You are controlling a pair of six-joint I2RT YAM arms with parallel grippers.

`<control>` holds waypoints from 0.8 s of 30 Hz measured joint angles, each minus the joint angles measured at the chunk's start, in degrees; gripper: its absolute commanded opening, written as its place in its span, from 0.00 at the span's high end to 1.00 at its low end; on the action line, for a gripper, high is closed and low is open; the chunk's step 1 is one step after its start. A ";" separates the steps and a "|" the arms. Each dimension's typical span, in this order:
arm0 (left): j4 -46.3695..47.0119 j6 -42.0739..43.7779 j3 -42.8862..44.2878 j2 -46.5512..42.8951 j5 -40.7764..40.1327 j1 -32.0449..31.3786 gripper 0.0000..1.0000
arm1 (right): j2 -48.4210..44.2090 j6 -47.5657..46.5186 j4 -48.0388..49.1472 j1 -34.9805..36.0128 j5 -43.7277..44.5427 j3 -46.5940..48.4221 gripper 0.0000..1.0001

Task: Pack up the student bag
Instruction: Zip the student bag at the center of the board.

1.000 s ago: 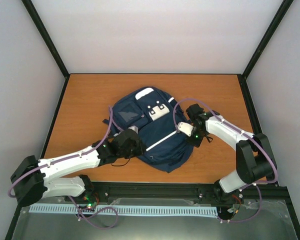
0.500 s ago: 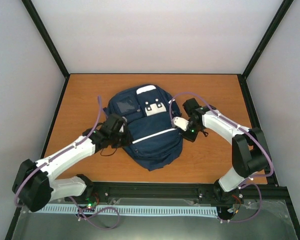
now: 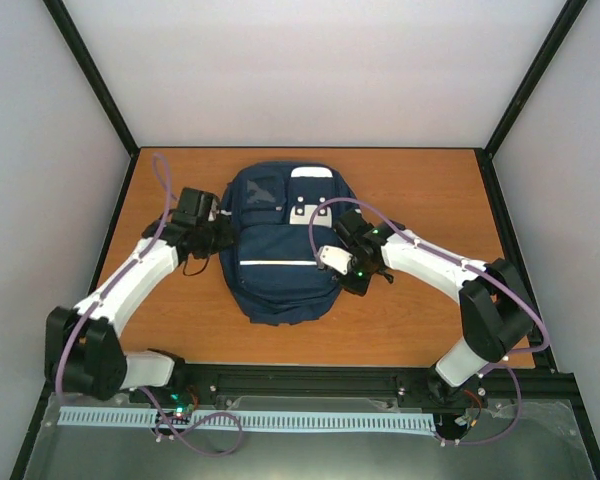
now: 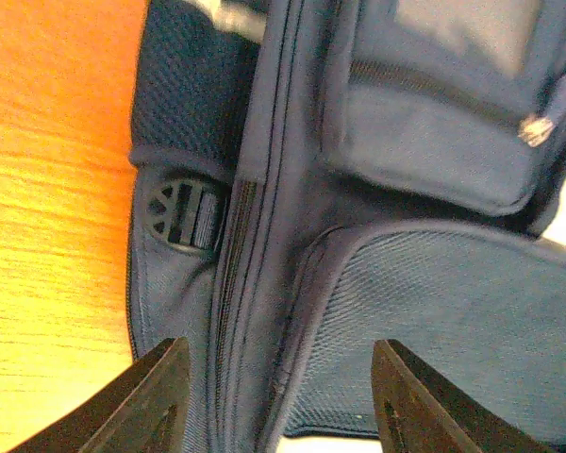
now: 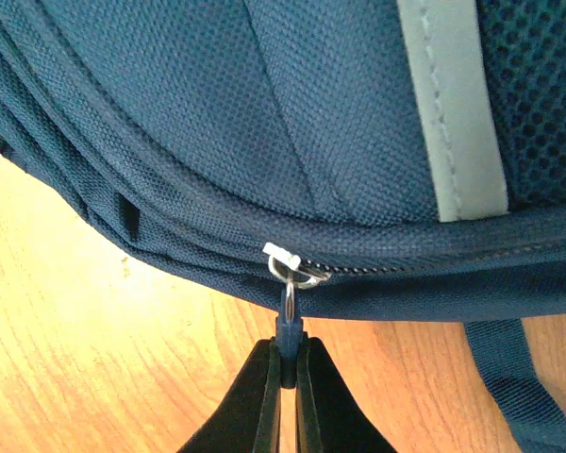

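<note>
The student bag (image 3: 278,250), navy with a thin white stripe and pale patches, lies flat in the middle of the table, its top toward the far edge. My left gripper (image 3: 218,233) is at the bag's upper left side. In the left wrist view its jaws (image 4: 278,396) stand open, straddling the bag's side seam and zipper (image 4: 228,311) without pinching the fabric. My right gripper (image 3: 338,272) is at the bag's right edge. In the right wrist view it (image 5: 288,357) is shut on the blue zipper pull (image 5: 289,328), which hangs from a metal ring (image 5: 300,275) on the closed zipper.
The bag rests on an orange wooden table (image 3: 420,190) framed by black posts and white walls. A round black buckle (image 4: 174,212) sits on the bag's side pocket. A dark strap (image 5: 509,382) trails onto the table beside my right gripper.
The bag has turned and slid, now lying square with its top toward the far edge. My left gripper has opened, released the bag and moved up its left side. My right gripper went left, still holding the pull.
</note>
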 measured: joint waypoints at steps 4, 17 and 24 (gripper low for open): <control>-1.20 -1.49 0.42 -8.46 -0.74 0.28 0.43 | -0.02 1.33 -0.42 0.09 -0.37 0.00 0.97; 3.48 -15.96 -15.69 -18.10 7.52 -15.82 0.38 | -0.02 2.64 -0.42 0.09 -0.70 0.00 0.97; 14.86 -26.51 -20.26 -15.69 7.37 -23.50 0.35 | -0.02 3.26 -0.48 0.09 -0.74 0.00 0.97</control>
